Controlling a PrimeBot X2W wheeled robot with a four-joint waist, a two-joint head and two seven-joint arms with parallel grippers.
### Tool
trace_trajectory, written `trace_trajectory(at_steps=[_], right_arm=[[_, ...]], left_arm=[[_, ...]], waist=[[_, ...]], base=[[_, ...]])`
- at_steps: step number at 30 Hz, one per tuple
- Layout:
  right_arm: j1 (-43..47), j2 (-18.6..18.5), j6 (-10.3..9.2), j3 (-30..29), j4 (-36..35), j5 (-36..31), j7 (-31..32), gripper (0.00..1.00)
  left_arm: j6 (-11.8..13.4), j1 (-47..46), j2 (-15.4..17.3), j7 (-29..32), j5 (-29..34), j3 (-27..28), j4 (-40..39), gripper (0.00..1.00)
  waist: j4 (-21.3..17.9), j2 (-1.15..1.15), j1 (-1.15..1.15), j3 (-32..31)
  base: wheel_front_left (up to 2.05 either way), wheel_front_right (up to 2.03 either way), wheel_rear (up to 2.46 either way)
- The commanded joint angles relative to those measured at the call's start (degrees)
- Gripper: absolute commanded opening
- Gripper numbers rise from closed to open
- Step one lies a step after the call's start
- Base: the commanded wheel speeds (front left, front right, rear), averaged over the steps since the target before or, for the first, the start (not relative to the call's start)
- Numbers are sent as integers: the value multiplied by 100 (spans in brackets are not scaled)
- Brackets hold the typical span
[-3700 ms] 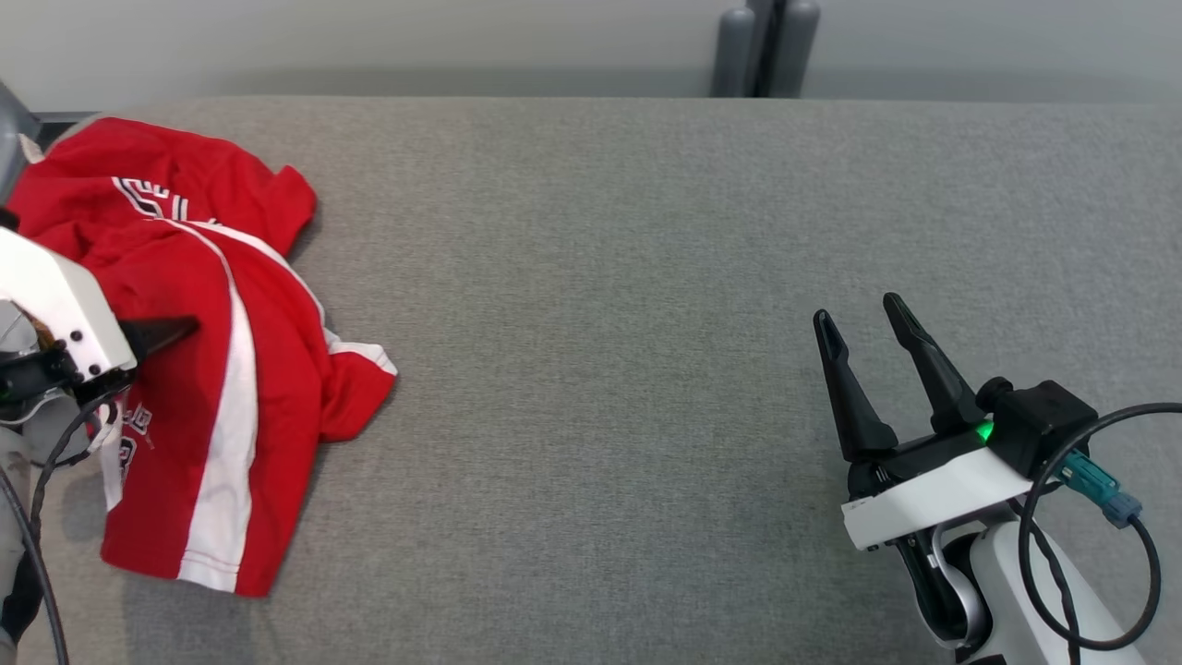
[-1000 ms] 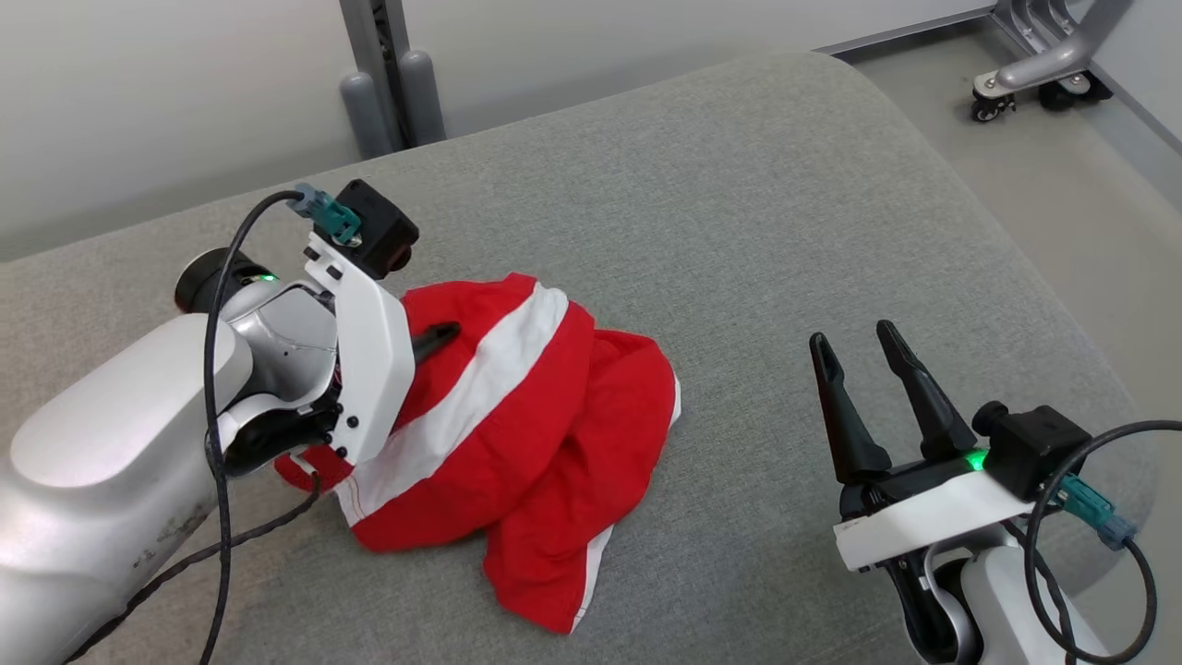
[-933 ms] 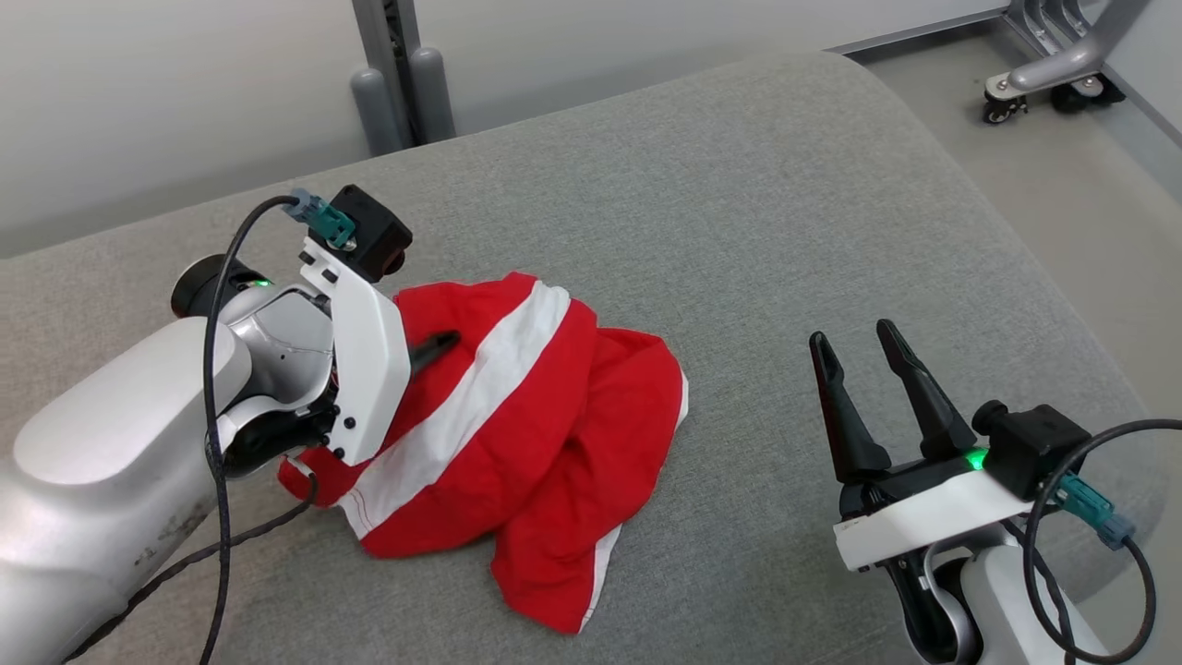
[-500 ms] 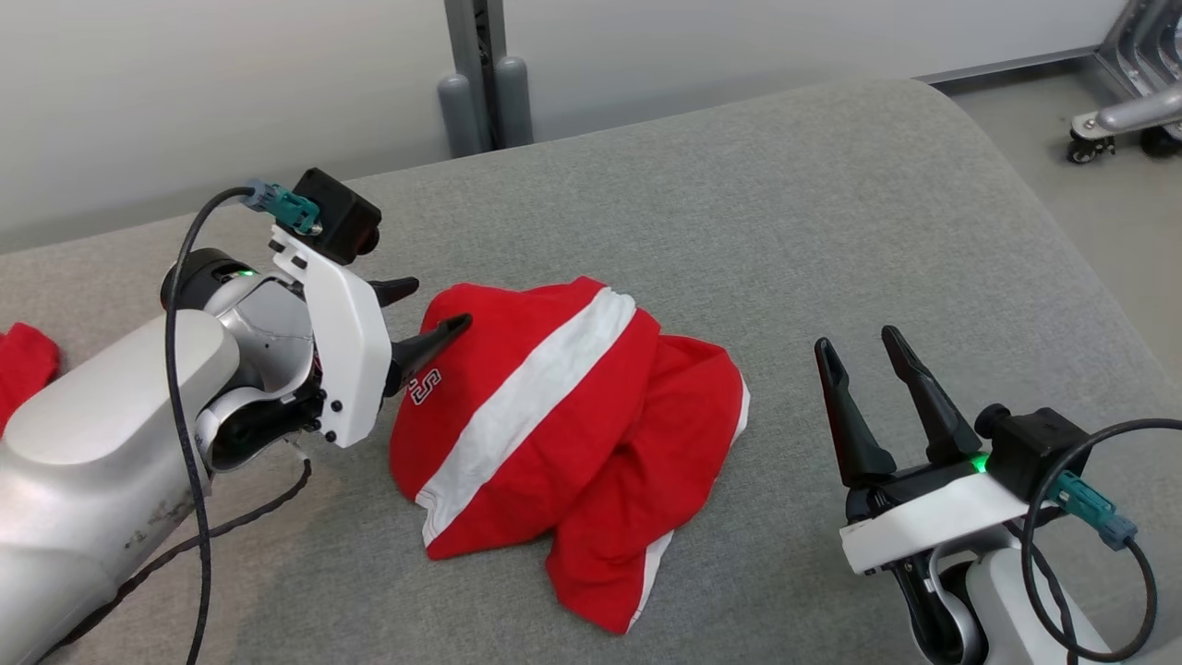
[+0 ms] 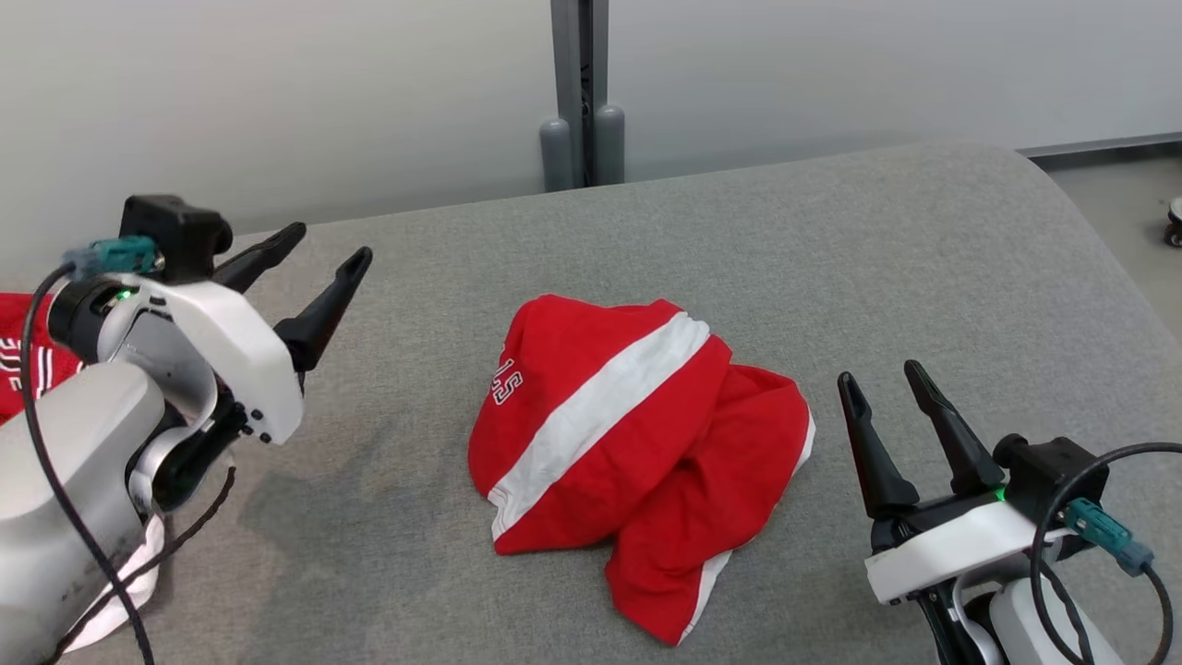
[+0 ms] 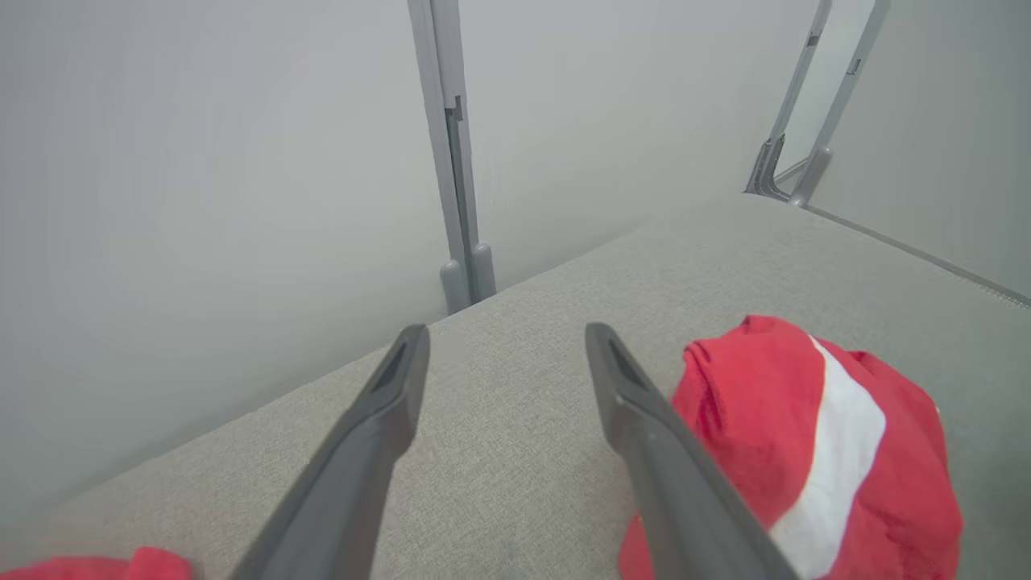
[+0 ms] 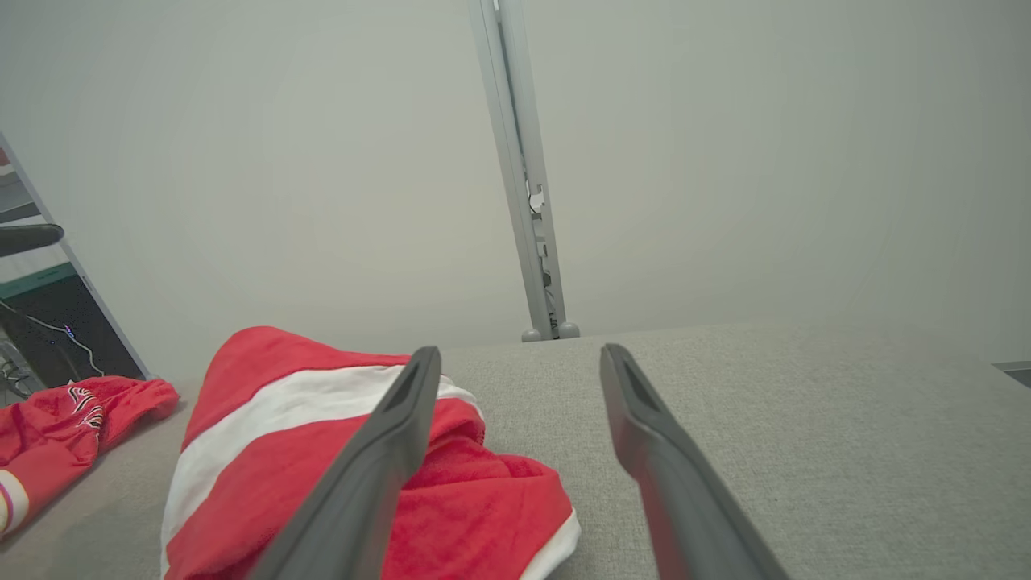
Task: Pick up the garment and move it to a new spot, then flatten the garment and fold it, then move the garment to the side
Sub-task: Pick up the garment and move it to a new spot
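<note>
The garment (image 5: 637, 434) is red with a white stripe and lies crumpled in a heap at the middle of the grey padded surface (image 5: 831, 240). It also shows in the left wrist view (image 6: 813, 451) and the right wrist view (image 7: 322, 451). My left gripper (image 5: 328, 245) hangs open to the left of the heap, apart from it, with nothing between its fingers. My right gripper (image 5: 882, 374) stands open at the lower right, just beside the heap's right edge and empty.
More red cloth (image 5: 23, 356) lies at the far left edge of the surface, also in the right wrist view (image 7: 64, 427). A grey post (image 5: 580, 92) stands against the pale wall behind. The surface's rounded right edge drops to the floor (image 5: 1122, 203).
My left gripper opened, let go of the garment and drew back to the left and up. The garment stays heaped where it was dropped. The head camera has turned, shifting the whole picture.
</note>
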Motion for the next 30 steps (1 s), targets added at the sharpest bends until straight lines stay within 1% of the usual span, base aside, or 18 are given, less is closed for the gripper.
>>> trace_trajectory(at_steps=[1,2,7,11,12,14,17,20,25,28,30], right_arm=[[92,-91,13,-11,-2,20,-17,100],[92,-91,13,-11,-2,20,-17,100],[185,-173,13,-34,-37,49,-17,100],[245,-186,13,-162,-143,4,-17,100],[250,-176,13,-205,-183,-19,-17,100],[306,-148,13,-311,-261,-75,-17,100],[384,-117,13,-435,-349,-158,-17,100],[439,-91,13,-520,-478,-206,-16,100],[474,-54,13,-555,-630,-208,-17,100],[515,-15,13,-605,-703,-244,-17,100],[574,11,13,-636,-752,-263,-17,100]], left_arm=[[223,280,83,-302,58,74,-87,100],[223,280,83,-302,58,74,-87,100],[877,925,258,-1054,1,306,-362,100],[1411,1563,354,-1339,0,730,-680,100],[1524,1733,365,-1363,53,873,-771,100],[1732,2081,289,-1375,298,1451,-1058,100],[1909,2854,78,-1368,830,2280,-1407,100],[1918,3471,-213,-1371,1374,3061,-1664,100],[1757,4351,-817,-1372,2277,4094,-1927,100],[1576,4751,-1210,-1371,2728,4611,-2014,100],[1402,4971,-1474,-1372,2997,4886,-2021,100]], waist=[[157,0,0,-147],[157,0,0,-147],[294,0,0,-279],[343,0,0,-321],[355,0,0,-324],[386,0,0,-324],[427,0,0,-312],[450,0,0,-278],[440,0,0,-249],[430,0,0,-246],[435,0,0,-243]], base=[[0,0,0],[0,0,0],[0,0,0],[0,0,0],[0,0,0],[0,0,0],[0,0,0],[0,0,0],[0,0,0],[0,0,0],[0,0,0]])
